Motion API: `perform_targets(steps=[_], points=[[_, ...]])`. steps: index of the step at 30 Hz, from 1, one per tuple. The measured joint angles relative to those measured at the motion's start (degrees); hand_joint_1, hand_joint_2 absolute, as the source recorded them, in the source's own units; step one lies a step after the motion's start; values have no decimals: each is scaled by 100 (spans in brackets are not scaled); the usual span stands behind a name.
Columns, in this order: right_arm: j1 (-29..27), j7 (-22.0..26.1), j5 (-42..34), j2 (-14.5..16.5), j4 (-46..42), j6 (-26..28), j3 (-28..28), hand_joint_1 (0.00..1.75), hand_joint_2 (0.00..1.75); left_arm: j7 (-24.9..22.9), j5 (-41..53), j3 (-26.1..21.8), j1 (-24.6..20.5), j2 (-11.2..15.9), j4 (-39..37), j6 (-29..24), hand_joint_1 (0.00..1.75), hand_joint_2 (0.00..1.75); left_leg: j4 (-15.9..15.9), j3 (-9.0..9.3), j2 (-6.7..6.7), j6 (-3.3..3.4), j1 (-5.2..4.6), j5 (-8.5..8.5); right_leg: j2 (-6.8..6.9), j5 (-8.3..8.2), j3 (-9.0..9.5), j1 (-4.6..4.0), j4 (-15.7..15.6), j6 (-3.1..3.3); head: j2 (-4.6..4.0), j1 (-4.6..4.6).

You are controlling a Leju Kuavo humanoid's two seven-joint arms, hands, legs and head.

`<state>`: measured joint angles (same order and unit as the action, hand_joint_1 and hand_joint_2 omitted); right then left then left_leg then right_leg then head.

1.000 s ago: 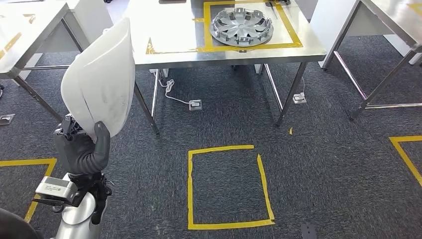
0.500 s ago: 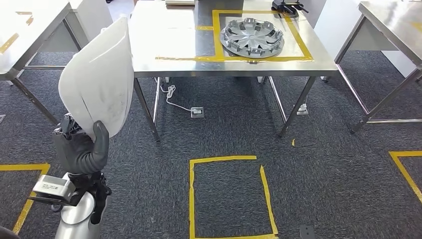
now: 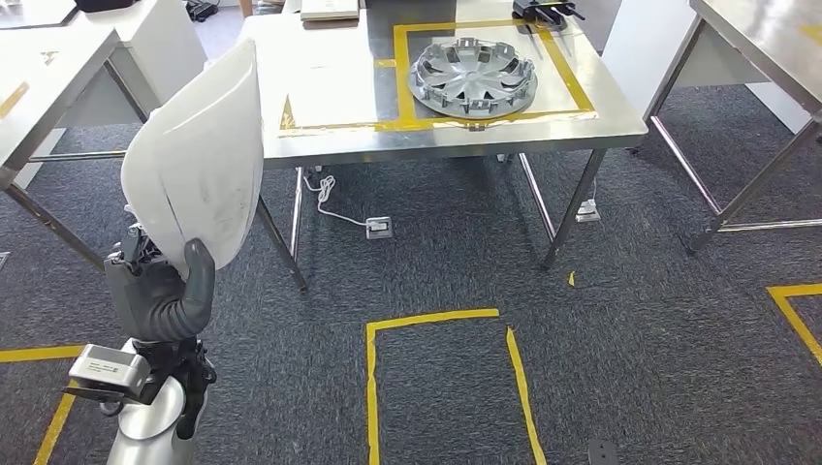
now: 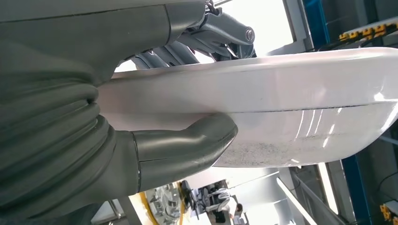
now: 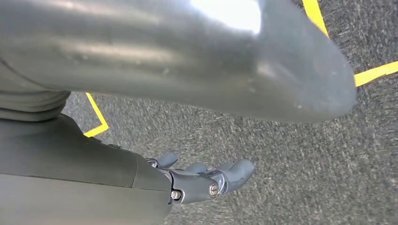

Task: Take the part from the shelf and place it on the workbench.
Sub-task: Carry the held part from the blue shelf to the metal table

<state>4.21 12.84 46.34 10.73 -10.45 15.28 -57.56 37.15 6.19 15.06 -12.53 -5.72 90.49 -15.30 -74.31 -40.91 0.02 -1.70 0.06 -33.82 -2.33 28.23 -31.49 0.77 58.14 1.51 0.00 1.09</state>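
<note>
Ahead, the worktop (image 3: 320, 145) carries a silver wheel cover (image 3: 472, 76) inside yellow tape. The left hand (image 3: 160, 286) grasps a white panel (image 3: 199, 165) upright; the right hand (image 5: 206, 180) hangs loose, holding nothing, above the carpet (image 3: 630, 310).

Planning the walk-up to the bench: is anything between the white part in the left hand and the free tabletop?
Nothing visible on the carpet blocks the way. The left hand holds the white part; the workbench has bare steel left of the wheel cover.
</note>
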Motion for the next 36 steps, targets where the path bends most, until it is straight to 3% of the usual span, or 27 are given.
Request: perform_targets(steps=[1,2,4,6,7,9,10,11,13,15,16,17,19,21,22,24,26,28,30,31,32,34,36], points=[[-5,-1,-4,0,0,1,-3,0,0,-2,0,0,18,2,-2,1,175,175,-77,-114,-2,-6,7,86,-53,38,42,1,1,-5,0,-1],[-10,2,-3,0,0,1,-6,0,0,-4,0,0,30,3,1,2,175,175,77,-107,-13,-2,11,287,-107,78,95,1,1,-12,0,-1],[-15,14,11,5,1,3,-10,0,0,-1,0,0,42,8,15,2,175,175,832,151,-167,31,15,811,-218,172,205,9,-1,-36,0,-4],[-5,28,26,15,1,12,-14,0,0,9,0,0,63,21,40,4,175,175,1440,409,-386,73,15,1042,-332,249,243,24,2,-97,0,-15],[-3,33,28,19,1,17,-17,0,0,17,0,0,75,28,53,5,175,175,1537,460,-449,98,6,1020,-386,273,232,43,-6,-139,0,-20],[-7,38,28,24,-1,25,-26,0,0,31,0,0,90,30,92,7,175,175,1581,509,-375,158,-7,956,-448,309,238,77,-35,-220,0,-23],[-13,40,28,27,-1,26,-29,0,0,39,0,0,90,27,112,7,175,175,1612,547,-327,194,-2,932,-379,329,241,77,-16,-252,0,-26],[-9,42,28,31,-2,27,-32,0,0,45,0,0,90,24,132,7,175,175,1650,606,-260,232,9,906,-228,388,180,65,119,-282,0,-37],[15,45,28,31,-2,28,-34,0,0,51,0,-1,100,21,151,7,175,175,1693,729,-115,288,17,826,98,615,-198,38,761,-325,0,-56],[27,45,28,27,-2,28,-40,0,0,50,0,-2,128,21,153,7,175,175,1694,829,27,307,12,723,199,788,-743,33,1512,-348,0,-66],[18,44,26,26,-2,28,-45,0,0,49,0,-1,143,21,152,7,175,175,1691,886,89,303,11,669,204,706,-912,33,1645,-347,0,-69],[6,44,22,26,-2,28,-51,0,0,49,0,-1,151,21,152,7,175,175,1689,955,146,296,11,612,213,507,-964,32,1555,-340,0,-71],[-10,44,14,26,-2,28,-64,0,0,49,0,0,153,21,154,7,175,175,1687,1108,257,268,7,485,343,-94,-764,13,819,-297,0,-75],[0,46,7,26,-2,28,-77,0,0,50,0,-1,150,24,155,8,175,175,1674,1210,344,215,-29,357,540,-407,-516,-36,188,-223,0,-75],[5,48,3,26,-2,27,-81,0,0,49,0,-2,147,25,156,13,175,175,1675,1237,383,183,-47,309,591,-418,-467,-62,76,-186,0,-75],[10,51,-5,26,-2,24,-88,0,0,46,0,-2,129,27,158,32,175,175,1700,1313,470,117,-63,245,501,-362,-445,-68,67,-125,0,-73],[9,67,-10,28,-2,17,-94,0,0,48,0,-1,111,28,162,50,175,175,1582,1319,385,52,-44,132,399,-339,-400,-39,37,-70,0,-56],[16,103,-8,29,-2,-13,-96,0,0,50,0,0,108,41,161,56,175,175,1004,1028,152,-3,-11,-142,317,-307,-346,-13,18,-15,0,-36],[18,144,-3,28,-2,-64,-97,0,0,50,1,0,125,66,149,61,175,175,222,528,42,-34,8,-387,236,-253,-301,-11,20,13,0,-31],[13,158,-1,28,-2,-83,-97,0,0,49,2,0,134,75,141,63,175,175,17,342,30,-41,12,-362,196,-221,-266,-12,21,11,0,-29],[7,163,1,28,-2,-91,-97,0,0,49,3,0,140,83,137,66,175,175,42,264,27,-39,14,-200,161,-185,-218,-11,23,2,0,-29],[2,167,6,28,-2,-93,-97,0,0,49,4,0,140,87,132,71,175,175,693,405,23,-13,17,388,106,-99,-92,-9,26,-27,0,-29],[8,169,10,27,-2,-95,-97,0,0,50,4,0,135,91,130,74,175,175,1348,632,2,37,2,740,69,-19,-10,-23,38,-83,0,-30]])
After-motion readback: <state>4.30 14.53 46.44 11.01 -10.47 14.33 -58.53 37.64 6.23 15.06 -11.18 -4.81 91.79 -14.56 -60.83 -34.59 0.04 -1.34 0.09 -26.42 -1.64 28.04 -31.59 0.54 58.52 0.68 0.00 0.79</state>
